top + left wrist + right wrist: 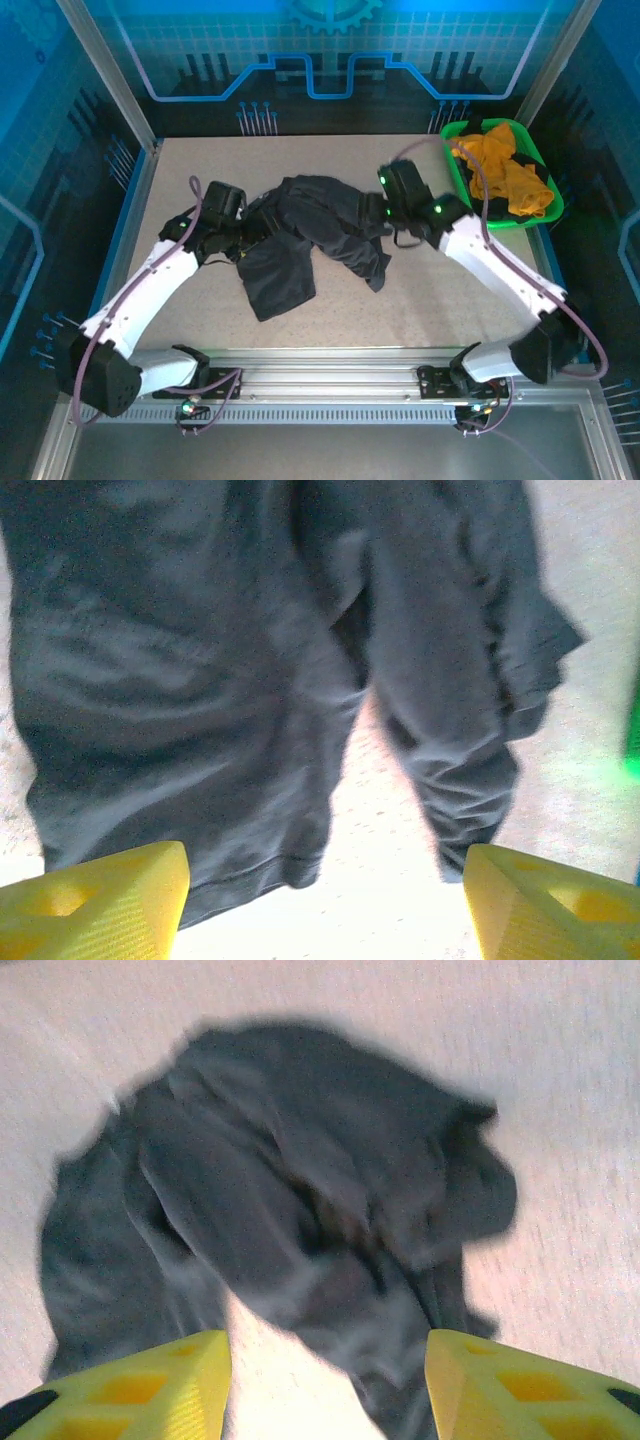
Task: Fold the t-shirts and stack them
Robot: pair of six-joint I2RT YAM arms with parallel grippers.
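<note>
Table (450, 290): bare around the pile, so there's room to spread. Dragged cloth may slide and bunch instead of flattening.

Grey t-shirt (310, 235): crumpled, twisted heap mid-table between the two arms, one flap trailing toward the near edge. Main risk is a pinch that takes several layers or a fold rather than a hem or shoulder, so the lift gives a knot, not a flat sheet. Wrist views are blurred and I can't pick out collar or sleeves.

Green basket (452, 168): far right corner, close beside the right forearm and its cable. A wide sweep could knock it.

Orange t-shirt (505, 165): bunched in the basket, not started.

Left claw (325, 890): spread wide, nothing held, at the shirt's left side.

Right claw (328, 1380): about half open, nothing held, at its right side.

If the two claws grip mismatched points, the shirt skews.
</note>
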